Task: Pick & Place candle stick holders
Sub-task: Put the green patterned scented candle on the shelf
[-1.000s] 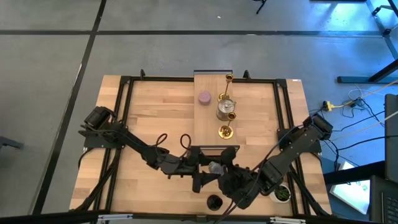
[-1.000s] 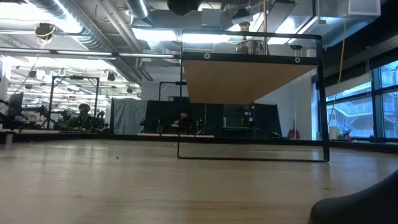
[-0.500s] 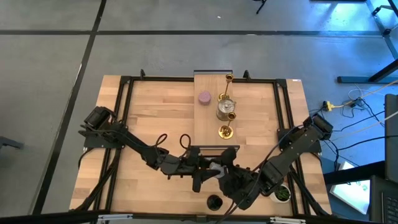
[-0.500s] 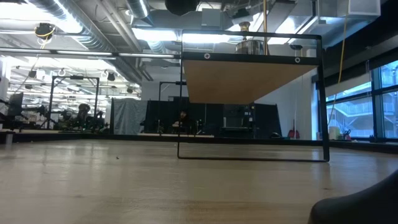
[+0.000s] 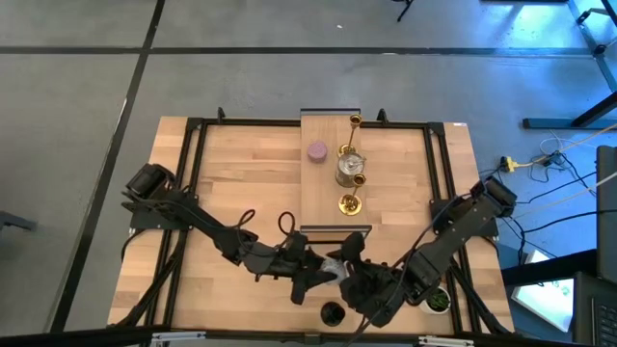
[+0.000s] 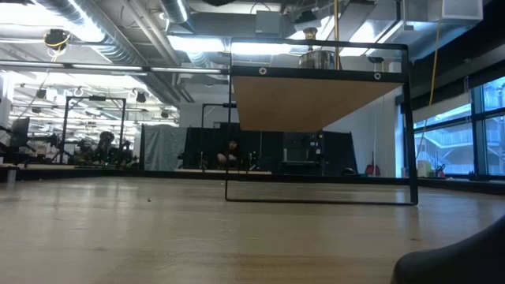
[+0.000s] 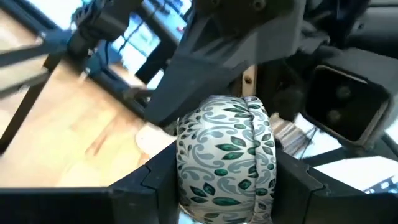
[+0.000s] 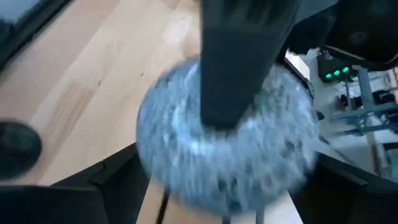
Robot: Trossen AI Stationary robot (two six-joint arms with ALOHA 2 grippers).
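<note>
Since a second ago the left gripper (image 5: 323, 275) has been closing in on the grey-blue holder (image 5: 336, 268); both arms have been shifting slightly toward the near edge of the table (image 5: 241, 183).

Grey-blue holder: patterned with leaf motifs, sitting between the left gripper's fingers (image 7: 149, 186) in the left wrist view, both fingers pressing its sides. Left gripper is clamping it, near-centre of the table, just near of the raised shelf.

Right gripper (image 5: 359, 280) is meeting it from the right side, jaws standing wide around the same holder; one left-arm finger is crossing in front of the holder (image 8: 224, 155) in the right wrist view. Right fingers appear spread, not pressing.

Black holder (image 5: 332, 313) is standing alone at the near edge, just near of the two grippers.

Raised wooden shelf (image 5: 323, 198) on a black frame, far-centre: carrying the lilac-pink holder (image 5: 317, 151) on its left part, the tall gold holder (image 5: 355, 121) at the far end, the silver holder (image 5: 350, 168) in the middle, the short gold holder (image 5: 349, 203) nearer.

Small pot with green plant (image 5: 438, 301) is sitting at the near right corner.

Low view is showing the shelf (image 6: 316, 102) from below.
</note>
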